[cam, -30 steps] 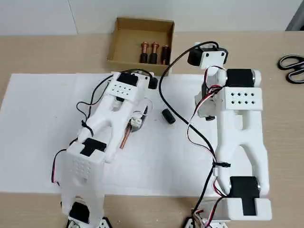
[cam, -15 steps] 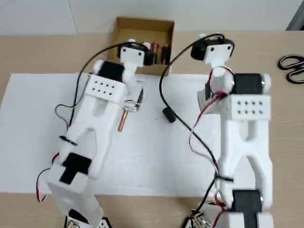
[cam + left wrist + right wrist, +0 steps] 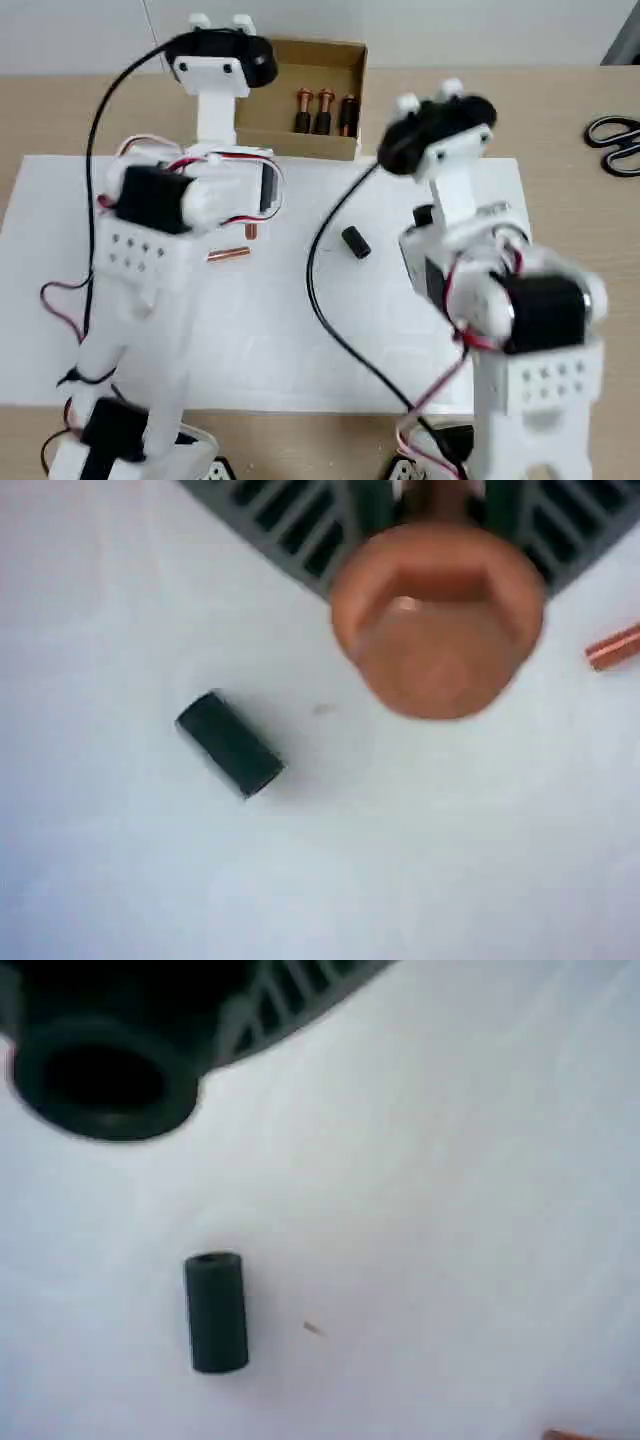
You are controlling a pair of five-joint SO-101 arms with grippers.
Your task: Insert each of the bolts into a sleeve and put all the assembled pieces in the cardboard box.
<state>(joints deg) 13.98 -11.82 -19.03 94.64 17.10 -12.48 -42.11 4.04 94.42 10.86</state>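
Two white arms: both lifted clear of the white paper sheet (image 3: pixel 300 340) within the last second, so mid-air mating looks next. One brown cardboard box (image 3: pixel 262 95): the high view lists three assembled pieces (image 3: pixel 325 110) inside. Wrist views add the grips: left tool (image 3: pixel 437 510) clamps a copper bolt (image 3: pixel 437 630); right tool (image 3: pixel 110 1000) clamps a black cylindrical sleeve (image 3: pixel 100 1080). One spare black sleeve (image 3: pixel 354 242) and one spare copper bolt (image 3: pixel 229 255) lie apart on the sheet.

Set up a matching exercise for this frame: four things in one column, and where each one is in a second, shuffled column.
Things
1. loose sleeve
2. assembled pieces
3. scissors
4. bolt seen head-on

Places
A. in the cardboard box
B. on the bare table, off the paper
C. in the left pincer
D. lying on the white paper

Pairs: 1-D, 2-A, 3-B, 4-C.
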